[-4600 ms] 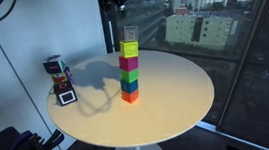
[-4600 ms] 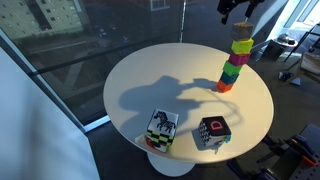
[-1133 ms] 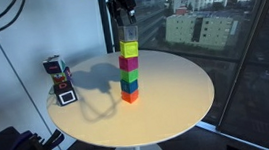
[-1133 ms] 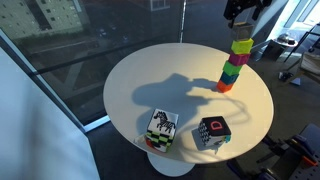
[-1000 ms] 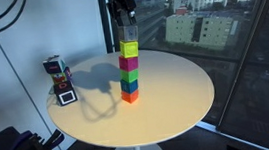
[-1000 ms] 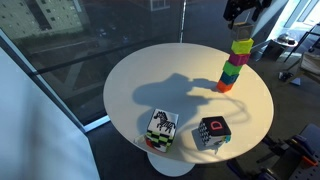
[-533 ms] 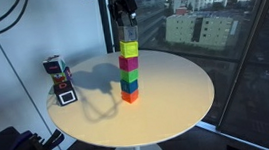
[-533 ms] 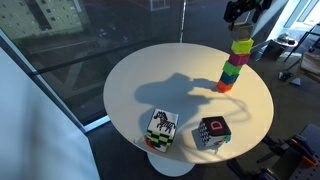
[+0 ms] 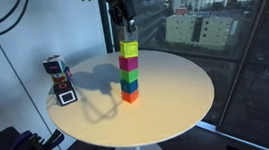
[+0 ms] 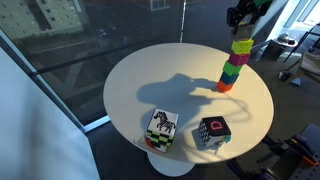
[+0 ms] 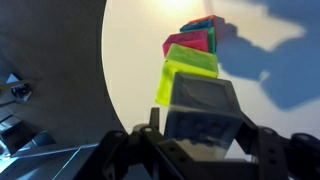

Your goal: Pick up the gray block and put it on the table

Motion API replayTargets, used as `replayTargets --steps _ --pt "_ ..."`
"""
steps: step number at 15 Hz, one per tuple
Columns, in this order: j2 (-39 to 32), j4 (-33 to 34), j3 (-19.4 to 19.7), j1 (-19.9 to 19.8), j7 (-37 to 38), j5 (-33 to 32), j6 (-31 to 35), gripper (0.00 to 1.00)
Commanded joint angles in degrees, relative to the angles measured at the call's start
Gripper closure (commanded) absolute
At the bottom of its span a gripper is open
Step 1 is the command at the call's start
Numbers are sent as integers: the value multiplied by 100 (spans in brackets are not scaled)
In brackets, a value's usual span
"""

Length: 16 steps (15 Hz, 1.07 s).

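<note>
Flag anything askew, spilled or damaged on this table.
Nothing spilled or broken. The coloured stack stands upright on the table, its cubes seemingly slightly twisted against each other; the gray block sits between the gripper fingers.

Gray block (image 11: 203,108) between jaws

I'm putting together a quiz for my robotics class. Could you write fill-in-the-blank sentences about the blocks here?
The block in the gripper is ____.
The top cube directly under it is ____.
The bottom cube of the stack is ____.
The shape of the table is ____.
Missing words: gray, yellow, orange, round.
</note>
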State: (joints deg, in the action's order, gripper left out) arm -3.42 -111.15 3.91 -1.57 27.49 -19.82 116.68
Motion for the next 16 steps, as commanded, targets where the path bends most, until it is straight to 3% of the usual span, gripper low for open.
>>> replayTargets --steps 1,2,5,16 --pt "49 -53 9 -36 -83 27 24 59" --pt "68 -50 14 -42 -103 40 20 66" --pt "113 -54 33 -61 -154 54 11 71" --pt "335 -81 62 -142 -588 501 -46 71"
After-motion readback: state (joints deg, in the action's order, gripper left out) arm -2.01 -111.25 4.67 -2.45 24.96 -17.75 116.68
